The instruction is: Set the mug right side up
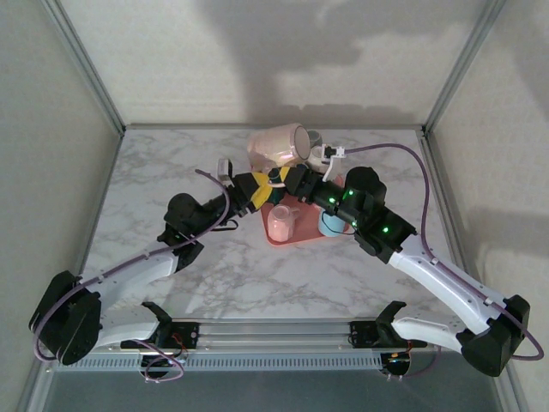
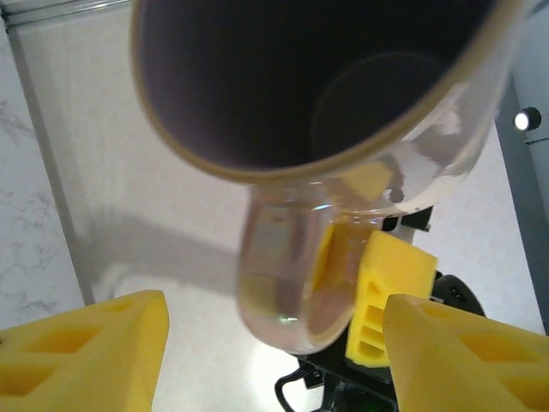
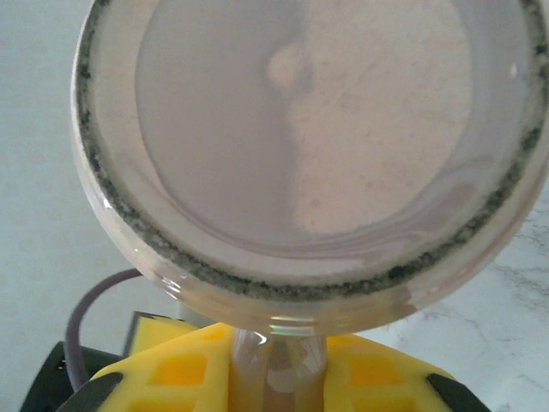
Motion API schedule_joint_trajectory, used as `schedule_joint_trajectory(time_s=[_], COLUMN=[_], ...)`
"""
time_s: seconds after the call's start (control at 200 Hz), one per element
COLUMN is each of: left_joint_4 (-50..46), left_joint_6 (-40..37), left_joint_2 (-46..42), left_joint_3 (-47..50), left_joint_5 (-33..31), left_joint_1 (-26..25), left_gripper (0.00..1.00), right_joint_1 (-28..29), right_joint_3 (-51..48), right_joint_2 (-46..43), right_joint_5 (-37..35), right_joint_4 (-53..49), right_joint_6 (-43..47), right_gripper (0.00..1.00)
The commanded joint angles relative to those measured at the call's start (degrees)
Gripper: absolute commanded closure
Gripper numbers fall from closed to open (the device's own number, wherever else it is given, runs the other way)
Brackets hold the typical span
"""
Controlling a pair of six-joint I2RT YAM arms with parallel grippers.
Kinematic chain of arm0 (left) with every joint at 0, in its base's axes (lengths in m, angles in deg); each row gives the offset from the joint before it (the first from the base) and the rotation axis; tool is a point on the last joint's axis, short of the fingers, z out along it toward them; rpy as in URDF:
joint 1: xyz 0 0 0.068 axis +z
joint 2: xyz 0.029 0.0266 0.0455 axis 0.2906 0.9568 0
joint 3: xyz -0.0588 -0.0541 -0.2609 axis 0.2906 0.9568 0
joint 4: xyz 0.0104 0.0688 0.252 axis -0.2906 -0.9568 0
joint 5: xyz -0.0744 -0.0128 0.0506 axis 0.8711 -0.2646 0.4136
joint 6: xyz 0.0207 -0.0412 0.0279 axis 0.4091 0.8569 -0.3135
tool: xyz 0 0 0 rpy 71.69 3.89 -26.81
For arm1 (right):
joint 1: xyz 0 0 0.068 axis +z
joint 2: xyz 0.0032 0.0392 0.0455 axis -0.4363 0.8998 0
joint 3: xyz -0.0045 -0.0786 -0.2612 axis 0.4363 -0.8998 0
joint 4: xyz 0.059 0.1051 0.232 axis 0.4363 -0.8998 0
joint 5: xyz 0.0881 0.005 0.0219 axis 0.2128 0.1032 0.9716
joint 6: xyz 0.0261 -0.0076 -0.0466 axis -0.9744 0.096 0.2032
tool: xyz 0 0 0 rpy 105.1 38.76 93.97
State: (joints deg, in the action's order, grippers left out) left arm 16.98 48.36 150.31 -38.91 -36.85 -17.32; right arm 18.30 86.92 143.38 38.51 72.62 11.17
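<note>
Plainly, pale walls (image 1: 51,129) enclose the marble-patterned table (image 1: 163,167) beneath the mug (image 1: 279,144).

Bright diffuse light, soft shadows on back wall (image 1: 257,51), glare on mug (image 2: 326,112), wrist close-ups blurred

We find bare table (image 1: 146,180) left and near. The tray (image 1: 296,241), pink cup (image 1: 280,221), blue cup (image 1: 329,226) and raised mug (image 1: 276,146) crowd the middle.

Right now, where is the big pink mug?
In the top view the mug is tipped sideways at the far centre of the table, its handle in the right gripper, just beyond the pink tray.
</note>
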Motion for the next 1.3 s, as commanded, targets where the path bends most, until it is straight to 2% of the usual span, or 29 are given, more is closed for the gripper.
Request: schedule_joint_trajectory(time_s=[0.0,0.315,0.836,0.971,1.036,1.092,1.227,1.297], left_joint_4=[6.11,9.47,13.48,15.0,15.26,14.84,13.5,12.82], left_joint_6=[0.6,0.59,0.34,0.11,-0.06,-0.8,-3.43,-5.06], left_joint_2=[0.55,0.33,1.78,2.43,2.49,2.11,0.4,-0.6], left_joint_3=[-2.12,-2.84,-2.84,-3.23,-3.62,-3.81,-3.9,-3.9], left_joint_5=[-0.81,-3.27,-3.35,-2.71,-2.22,-2.32,-3.01,-3.61], left_joint_1=[-0.76,-1.03,-1.11,-1.07,-1.2,-1.25,-1.25,-1.25], left_gripper=[0.38,0.54,0.71,0.88,1.0,1.0,1.0,1.0], right_joint_1=[-0.35,-0.5,-0.58,-0.81,-1.08,-1.09,-1.1,-2.93], right_joint_3=[0.05,-0.89,-2.96,-2.93,-2.78,-2.6,-2.34,-2.26], right_joint_2=[-2.19,-0.79,1.4,1.54,1.3,1.18,0.78,0.26], right_joint_5=[1.17,3.17,6.93,7.5,7.64,7.16,6.75,5.87], right_joint_4=[12.4,14.71,18.43,17.64,17.08,15.84,13.05,10.94], right_joint_6=[-1.92,-5.18,-10.11,-10.22,-10.0,-9.83,-9.79,-9.96], right_gripper=[1.0,1.0,1.0,1.0,1.0,1.0,0.8,0.7])
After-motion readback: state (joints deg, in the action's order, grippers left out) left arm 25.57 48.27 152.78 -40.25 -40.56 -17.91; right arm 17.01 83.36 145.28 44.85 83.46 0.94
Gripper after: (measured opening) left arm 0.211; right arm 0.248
